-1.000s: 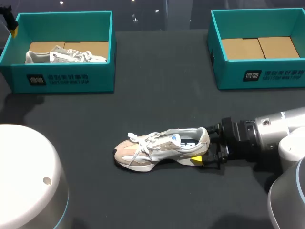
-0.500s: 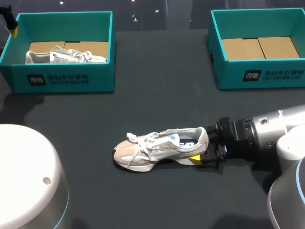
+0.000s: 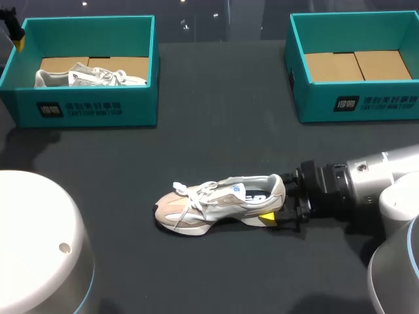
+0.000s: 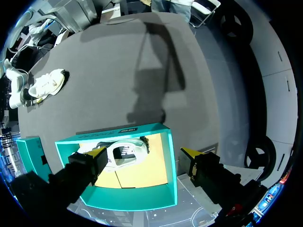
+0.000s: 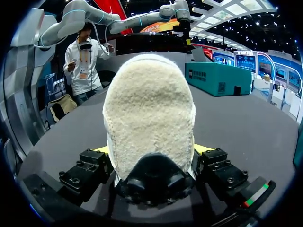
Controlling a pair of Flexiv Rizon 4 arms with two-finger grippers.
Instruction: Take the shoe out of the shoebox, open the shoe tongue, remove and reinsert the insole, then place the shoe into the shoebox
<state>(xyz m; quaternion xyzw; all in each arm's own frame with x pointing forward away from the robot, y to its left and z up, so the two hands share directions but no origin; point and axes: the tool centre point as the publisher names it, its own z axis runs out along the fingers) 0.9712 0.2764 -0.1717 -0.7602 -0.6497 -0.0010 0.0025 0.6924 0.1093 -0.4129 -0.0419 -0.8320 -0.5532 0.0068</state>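
A beige and white sneaker stands upright on the dark table, toe to the left. My right gripper holds its heel, one yellow fingertip showing against the near side. In the right wrist view the fuzzy heel fills the space between the fingers of that gripper, which press it from both sides. My left gripper hangs open above the left teal shoebox, where a white shoe lies. In the head view only its tip shows at the far left corner.
A second teal shoebox stands at the back right, holding only cardboard. The left box is seen from above in the left wrist view, with the beige sneaker far off across the table.
My right gripper has closed a little on the heel and pushed forward, sliding the sneaker slightly to the left. The left arm has not moved.
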